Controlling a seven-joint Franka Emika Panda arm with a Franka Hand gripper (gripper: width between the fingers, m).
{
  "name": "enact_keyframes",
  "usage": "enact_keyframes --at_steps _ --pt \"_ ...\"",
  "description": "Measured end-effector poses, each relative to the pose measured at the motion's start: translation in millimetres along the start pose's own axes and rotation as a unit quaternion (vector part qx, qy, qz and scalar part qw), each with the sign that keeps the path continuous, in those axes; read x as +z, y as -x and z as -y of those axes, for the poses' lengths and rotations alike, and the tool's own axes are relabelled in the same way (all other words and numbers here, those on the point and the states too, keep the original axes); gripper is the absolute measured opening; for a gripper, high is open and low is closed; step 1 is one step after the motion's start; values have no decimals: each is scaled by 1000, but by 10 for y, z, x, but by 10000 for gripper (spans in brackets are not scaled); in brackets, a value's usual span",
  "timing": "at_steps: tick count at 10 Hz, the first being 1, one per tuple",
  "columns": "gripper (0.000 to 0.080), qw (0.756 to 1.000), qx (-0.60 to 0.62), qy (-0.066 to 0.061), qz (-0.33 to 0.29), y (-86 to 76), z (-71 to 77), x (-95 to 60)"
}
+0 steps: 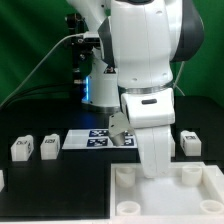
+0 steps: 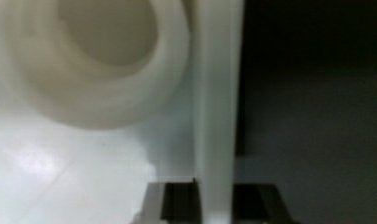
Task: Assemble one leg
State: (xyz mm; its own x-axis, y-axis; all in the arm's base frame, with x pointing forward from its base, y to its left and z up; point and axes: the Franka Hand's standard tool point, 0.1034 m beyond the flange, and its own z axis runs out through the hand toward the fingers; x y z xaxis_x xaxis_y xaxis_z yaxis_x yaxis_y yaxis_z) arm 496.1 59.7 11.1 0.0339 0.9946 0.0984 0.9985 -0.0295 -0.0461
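Observation:
Two legs (image 1: pixel 22 148) (image 1: pixel 49 146) stand side by side on the black table at the exterior view's left. Another leg (image 1: pixel 189 143) stands at the right, and part of one shows at the far left edge (image 1: pixel 2 178). My gripper (image 1: pixel 153 168) is down at the back rim of the large white square piece (image 1: pixel 190 196). In the wrist view its dark fingers (image 2: pixel 176 200) sit tight against both sides of that piece's thin upright wall (image 2: pixel 217 120), so my gripper (image 2: pixel 217 192) is shut on it. A round corner hole (image 2: pixel 100 60) shows close beside the wall.
The marker board (image 1: pixel 92 138) lies on the table behind the square piece, between the left legs and my arm. Cables and the arm's base stand at the back. The square piece fills the front right of the table.

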Motion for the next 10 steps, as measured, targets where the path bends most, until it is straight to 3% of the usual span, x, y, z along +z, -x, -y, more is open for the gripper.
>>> enact_keyframes --at_steps 1,2,3,4,5,6,10 --pt "61 1000 1 -1 0 6 4 7" --pt "265 1000 1 -1 0 10 3 7" --pt "402 1000 2 -1 0 12 4 9" --pt "402 1000 2 -1 0 14 5 11" --pt "574 1000 2 -1 0 17 6 13" --pt "626 1000 2 -1 0 19 7 15" --pt "648 1000 3 -2 0 28 9 19"
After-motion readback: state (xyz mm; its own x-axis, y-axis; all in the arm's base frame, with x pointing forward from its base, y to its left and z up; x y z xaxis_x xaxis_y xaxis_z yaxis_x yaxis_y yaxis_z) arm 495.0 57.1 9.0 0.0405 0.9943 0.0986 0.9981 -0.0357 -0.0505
